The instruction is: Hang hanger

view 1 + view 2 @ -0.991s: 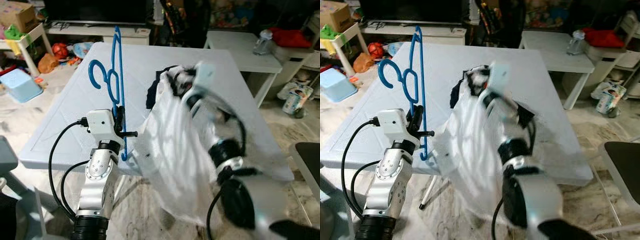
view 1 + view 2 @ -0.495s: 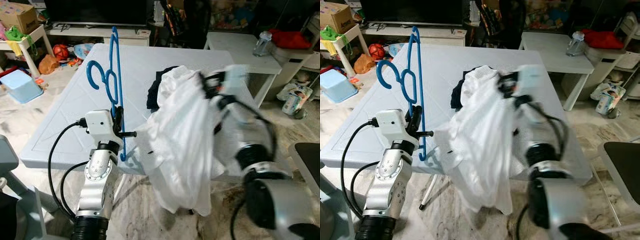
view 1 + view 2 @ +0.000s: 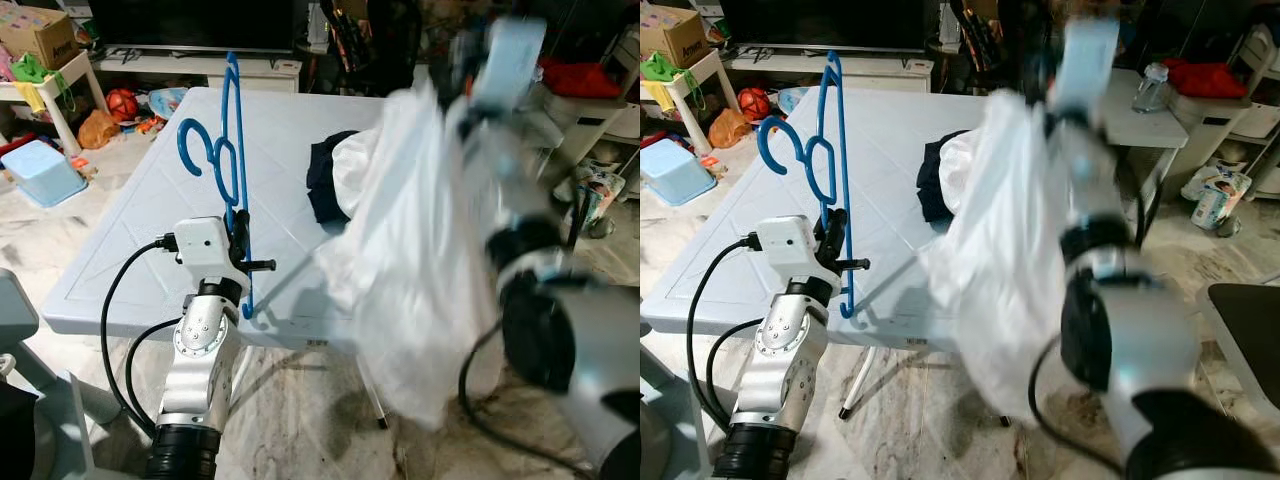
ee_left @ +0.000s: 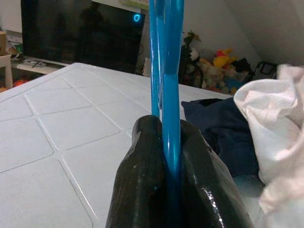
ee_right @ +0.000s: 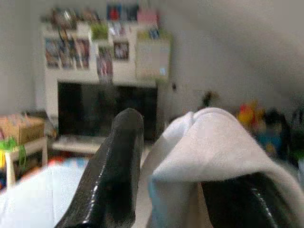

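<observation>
Spanning the scene, the pale tabletop stands in a cluttered room with a dark television behind. Raised high, the right gripper has its jaws pinching a white garment. A dark cloth lies on the tabletop. Upright above the near edge, the blue hanger stands vertically, hook toward the robot's left, clamped in the left gripper's jaws.

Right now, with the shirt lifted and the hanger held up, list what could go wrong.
1. The white garment drapes over one finger of the right pincer, so it may slip off.
2. Its hanging cloth touches the dark garment on the table and could drag it.
3. The left pincer grips only the blue hanger's thin bar; it could twist.
</observation>
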Available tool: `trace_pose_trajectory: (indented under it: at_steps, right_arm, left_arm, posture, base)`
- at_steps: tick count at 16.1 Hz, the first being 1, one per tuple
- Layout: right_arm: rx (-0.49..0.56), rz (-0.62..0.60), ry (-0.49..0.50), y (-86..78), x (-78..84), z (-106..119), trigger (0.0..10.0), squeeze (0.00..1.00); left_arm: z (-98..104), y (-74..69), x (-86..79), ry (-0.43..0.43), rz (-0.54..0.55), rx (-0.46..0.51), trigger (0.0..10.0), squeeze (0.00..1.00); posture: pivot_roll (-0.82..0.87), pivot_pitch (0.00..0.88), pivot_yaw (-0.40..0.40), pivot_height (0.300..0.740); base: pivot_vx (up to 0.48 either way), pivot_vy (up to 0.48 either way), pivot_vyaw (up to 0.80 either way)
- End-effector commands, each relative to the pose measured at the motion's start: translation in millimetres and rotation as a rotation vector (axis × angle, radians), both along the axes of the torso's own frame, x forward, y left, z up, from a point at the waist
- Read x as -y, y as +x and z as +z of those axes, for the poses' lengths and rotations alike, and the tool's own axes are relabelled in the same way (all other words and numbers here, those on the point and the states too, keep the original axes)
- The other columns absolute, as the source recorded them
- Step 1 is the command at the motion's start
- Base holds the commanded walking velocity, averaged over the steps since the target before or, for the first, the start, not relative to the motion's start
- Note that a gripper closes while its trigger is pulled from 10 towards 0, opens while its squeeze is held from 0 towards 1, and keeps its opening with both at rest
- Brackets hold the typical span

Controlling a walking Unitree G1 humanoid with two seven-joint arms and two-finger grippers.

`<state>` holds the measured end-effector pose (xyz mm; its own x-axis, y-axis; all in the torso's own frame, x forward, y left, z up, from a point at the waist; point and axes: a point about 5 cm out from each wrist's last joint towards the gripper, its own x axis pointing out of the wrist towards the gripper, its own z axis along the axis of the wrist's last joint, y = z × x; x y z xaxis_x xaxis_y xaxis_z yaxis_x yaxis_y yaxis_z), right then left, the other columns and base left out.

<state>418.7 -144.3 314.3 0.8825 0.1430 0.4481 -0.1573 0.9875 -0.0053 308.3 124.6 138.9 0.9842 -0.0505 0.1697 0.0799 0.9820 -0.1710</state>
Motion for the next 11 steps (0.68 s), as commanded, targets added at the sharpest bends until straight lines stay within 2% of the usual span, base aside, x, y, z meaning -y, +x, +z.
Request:
trace_pose_trajectory:
  at_steps: [1, 4, 7, 9, 10, 11]
  right_arm:
    - [0.08, -0.012, -0.018, -2.0, 0.9, 31.7, 0.0, 0.0]
    - [0.23, -0.019, 0.02, -12.4, 0.5, 92.9, 0.0, 0.0]
    - [0.316, -0.033, 0.079, -22.1, 10.6, 123.0, 0.0, 0.0]
    - [0.301, -0.029, 0.098, -20.5, 13.2, 118.7, 0.0, 0.0]
    - [0.277, -0.024, 0.084, -17.4, 12.1, 108.9, 0.0, 0.0]
    - [0.212, -0.009, 0.039, -10.4, 7.5, 83.8, 0.0, 0.0]
  left_arm:
    - [-6.7, 2.1, 0.3, 0.006, 0.015, -0.034, 10.0, 0.0]
    - [-4.3, 5.0, 1.1, 0.002, 0.03, -0.016, 10.0, 0.0]
    - [-3.0, 7.1, 1.0, 0.003, 0.038, -0.005, 10.0, 0.0]
    - [-2.4, 8.3, 2.0, 0.004, 0.039, 0.0, 10.0, 0.0]
    - [-2.3, 8.8, 2.9, 0.004, 0.038, 0.004, 10.0, 0.0]
    - [-2.3, 8.4, 4.5, 0.005, 0.034, 0.005, 10.0, 0.0]
  posture:
    - [-0.03, 0.0, -0.076, 0.74]
    - [-0.02, 0.0, -0.091, 0.74]
    - [-0.02, 0.0, -0.094, 0.74]
    - [-0.02, 0.0, -0.092, 0.74]
    - [-0.02, 0.0, -0.092, 0.74]
    - [-0.02, 0.0, -0.09, 0.74]
  base:
    - [0.0, 0.0, 0.0]
    - [0.0, 0.0, 0.0]
    - [0.0, 0.0, 0.0]
    - [0.0, 0.0, 0.0]
    - [0.0, 0.0, 0.0]
    - [0.0, 0.0, 0.0]
